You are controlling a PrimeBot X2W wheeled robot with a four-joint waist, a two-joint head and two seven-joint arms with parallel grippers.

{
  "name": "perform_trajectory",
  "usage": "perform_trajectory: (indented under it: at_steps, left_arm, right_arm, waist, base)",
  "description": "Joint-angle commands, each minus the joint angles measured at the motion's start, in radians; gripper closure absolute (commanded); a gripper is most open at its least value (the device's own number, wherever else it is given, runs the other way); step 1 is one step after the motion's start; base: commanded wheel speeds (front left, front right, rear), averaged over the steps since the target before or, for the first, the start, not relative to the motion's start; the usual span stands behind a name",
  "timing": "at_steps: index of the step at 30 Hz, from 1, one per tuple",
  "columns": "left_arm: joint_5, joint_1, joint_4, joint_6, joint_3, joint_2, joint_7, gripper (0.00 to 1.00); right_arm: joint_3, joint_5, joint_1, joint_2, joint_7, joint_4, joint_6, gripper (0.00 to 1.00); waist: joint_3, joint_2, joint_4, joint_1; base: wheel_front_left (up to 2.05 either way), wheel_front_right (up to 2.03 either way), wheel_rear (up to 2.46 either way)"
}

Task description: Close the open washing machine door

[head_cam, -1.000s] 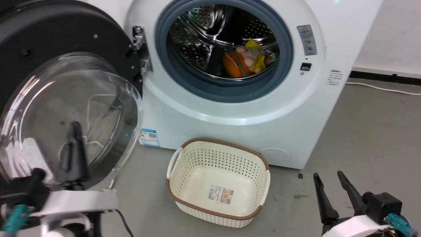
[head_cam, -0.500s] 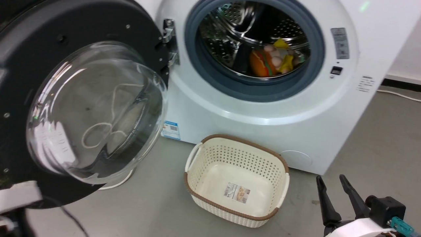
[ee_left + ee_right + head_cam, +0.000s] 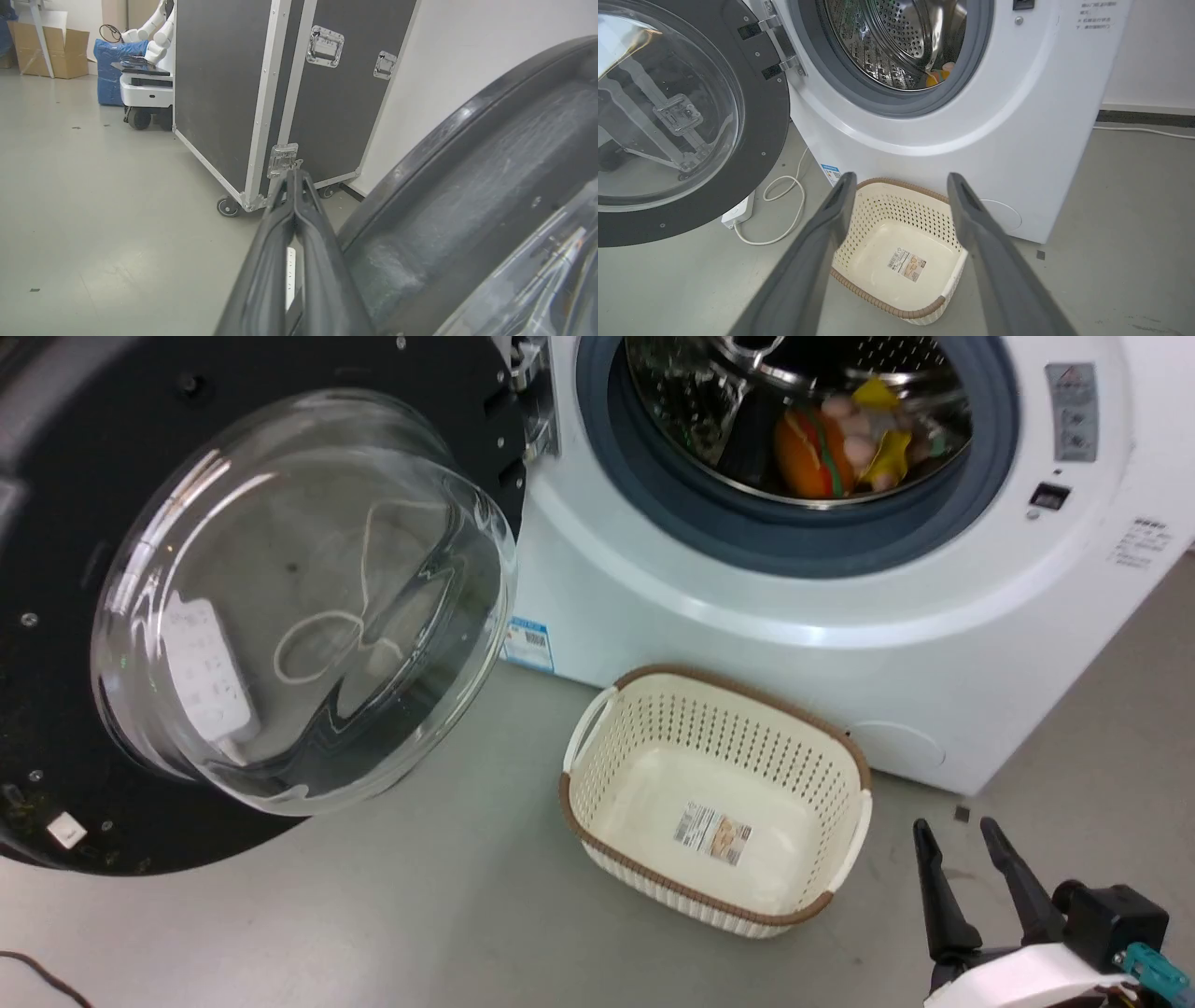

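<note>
The washing machine door (image 3: 84, 457) stands swung open at the left, its black rim around a clear bulging glass bowl, hinged (image 3: 534, 392) to the white washing machine (image 3: 840, 644). In the left wrist view my left gripper (image 3: 293, 173) is shut on nothing and lies close along the door's (image 3: 467, 186) outer dark face; contact is unclear. Low at the right, my right gripper (image 3: 954, 829) is open and empty, well clear of the door. In the right wrist view this gripper (image 3: 901, 179) points at the machine front, with the door (image 3: 761, 121) to its left.
A cream perforated basket (image 3: 709, 737) sits on the floor before the machine. Colourful toys (image 3: 812, 453) lie in the drum. A white power strip (image 3: 738, 212) and cable lie under the door. A black flight case (image 3: 224, 93) and another robot (image 3: 145, 79) stand behind the door.
The head camera has turned, shifting the whole picture right and up. My left gripper, seen by the glass bowl a second ago, has left the head view. The right gripper stays open.
</note>
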Motion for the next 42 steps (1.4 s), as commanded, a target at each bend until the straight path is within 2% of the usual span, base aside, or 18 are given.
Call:
perform_trajectory:
  at_steps: [1,5,10,11,18,24,29,33,35,38,39,42]
  left_arm:
    - [-0.019,-0.024,0.031,-0.01,0.01,0.027,0.01,1.0]
    - [-0.042,-0.051,0.133,-0.025,-0.015,0.103,0.054,1.0]
    - [-0.081,-0.091,0.203,-0.038,-0.1,0.187,0.097,1.0]
    - [-0.112,-0.098,0.208,-0.04,-0.157,0.218,0.113,1.0]
    - [-0.296,-0.056,0.195,-0.048,-0.317,0.34,0.187,1.0]
    - [-0.502,0.003,0.114,-0.055,-0.452,0.437,0.259,1.0]
    - [-0.629,0.053,0.031,-0.06,-0.557,0.523,0.291,1.0]
    - [-0.675,0.078,-0.027,-0.063,-0.602,0.567,0.267,1.0]
    - [-0.708,0.112,-0.099,-0.067,-0.663,0.606,0.245,1.0]
    - [-0.723,0.134,-0.149,-0.069,-0.704,0.632,0.23,1.0]
    - [-0.733,0.154,-0.204,-0.071,-0.75,0.657,0.22,1.0]
    - [-0.742,0.168,-0.259,-0.073,-0.795,0.679,0.211,1.0]
  right_arm:
    - [-0.004,-0.002,-0.015,0.0,-0.003,0.002,0.001,0.0]
    - [-0.011,-0.008,-0.023,0.0,0.003,-0.005,0.001,0.0]
    - [-0.02,-0.007,-0.026,0.0,0.009,-0.018,0.001,0.0]
    - [-0.021,-0.005,-0.028,0.0,0.011,-0.021,0.001,0.0]
    - [-0.026,0.004,-0.044,0.0,0.012,-0.03,0.001,0.0]
    - [-0.044,0.025,-0.039,0.0,-0.004,-0.014,0.001,0.0]
    - [-0.06,0.052,-0.041,0.0,-0.026,0.01,0.001,0.0]
    - [-0.075,0.068,-0.043,0.0,-0.044,0.026,0.001,0.0]
    - [-0.093,0.086,-0.041,0.0,-0.06,0.044,0.001,0.0]
    - [-0.106,0.097,-0.038,0.0,-0.069,0.057,0.001,0.0]
    - [-0.119,0.107,-0.033,0.0,-0.078,0.068,0.001,0.0]
    - [-0.131,0.118,-0.029,0.0,-0.086,0.077,0.001,0.0]
  waist:
    - [0.023,0.0,0.006,-0.0001]
    - [0.052,0.0,0.013,-0.0001]
    - [0.084,0.0,0.027,-0.0001]
    - [0.092,0.0,0.03,-0.0001]
    - [0.114,0.0,0.041,-0.0001]
    - [0.109,0.0,0.069,-0.0001]
    - [0.091,0.0,0.091,-0.0001]
    - [0.073,0.0,0.097,-0.0001]
    - [0.052,0.0,0.099,-0.0001]
    - [0.037,0.0,0.1,-0.0001]
    - [0.025,0.0,0.099,-0.0001]
    - [0.016,0.0,0.097,-0.0001]
  base:
    - [0.0,0.0,0.0]
    - [0.0,0.0,0.0]
    - [0.0,0.0,0.0]
    - [0.0,0.0,0.0]
    - [0.0,0.0,0.0]
    - [0.0,0.0,0.0]
    - [0.0,0.0,0.0]
    - [0.0,0.0,0.0]
    - [0.0,0.0,0.0]
    - [0.0,0.0,0.0]
    - [0.0,0.0,0.0]
    - [0.0,0.0,0.0]
